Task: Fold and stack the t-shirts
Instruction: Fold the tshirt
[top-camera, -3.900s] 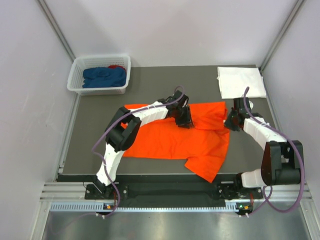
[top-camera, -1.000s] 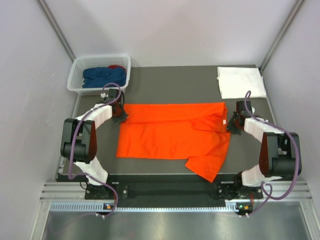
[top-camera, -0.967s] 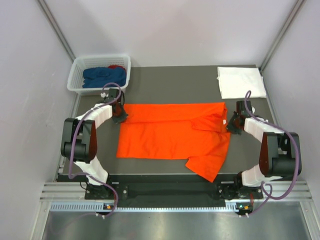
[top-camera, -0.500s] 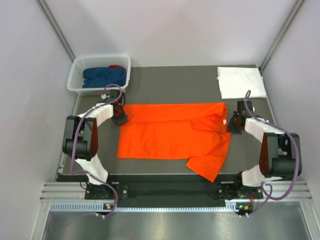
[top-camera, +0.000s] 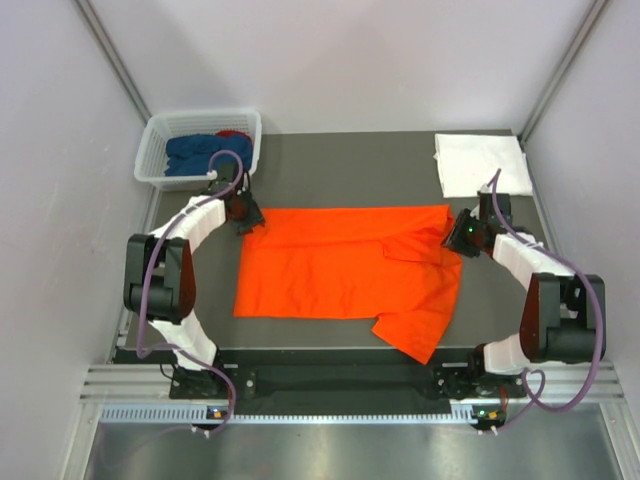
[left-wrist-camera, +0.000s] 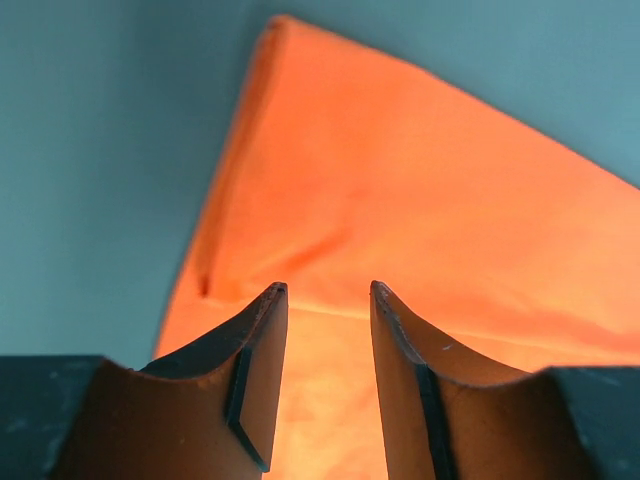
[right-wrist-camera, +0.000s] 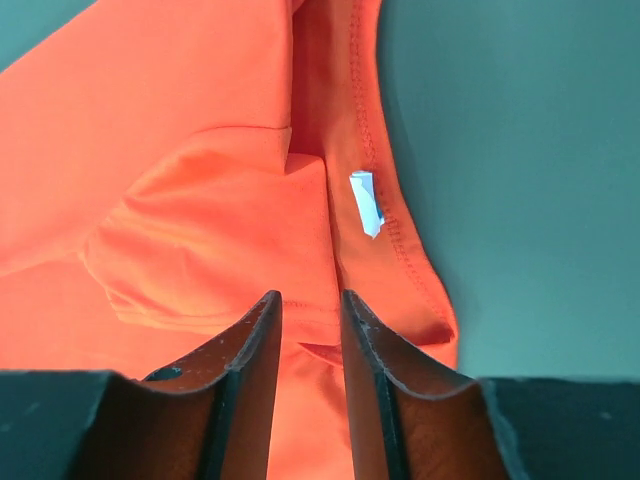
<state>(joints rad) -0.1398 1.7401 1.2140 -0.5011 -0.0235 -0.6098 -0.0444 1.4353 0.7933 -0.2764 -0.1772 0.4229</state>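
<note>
My left pincer (top-camera: 243, 212) sits at the far left corner of the orange t-shirt (top-camera: 345, 275), and my right pincer (top-camera: 462, 238) sits at the shirt's opposite far corner, so the garment lies spread flat on the dark table (top-camera: 340, 165) between the two of them. Through my left wrist camera, the left pincer (left-wrist-camera: 325, 290) has its two fingers parted by a narrow gap. Orange cloth fills that gap and runs on ahead of the tips to a pointed corner, with bare table on either side of it. I see nothing clamped between those fingers, though whether their tips press the fabric I cannot tell. Through my right wrist camera, the right pincer (right-wrist-camera: 310, 295) is parted more narrowly. Below and ahead of its tips the cloth is rumpled into folds, a stitched hem runs just to the right of the gap, and a small white label (right-wrist-camera: 366, 203) lies on the fabric a little ahead and to the right. Here too I cannot tell whether any cloth is caught. One sleeve of the shirt angles toward my bases, on the right pincer's side. Beyond my right pincer lies a folded white shirt (top-camera: 481, 163). Beyond my left pincer stands a white basket (top-camera: 160, 135) holding blue clothes (top-camera: 208, 153).
</note>
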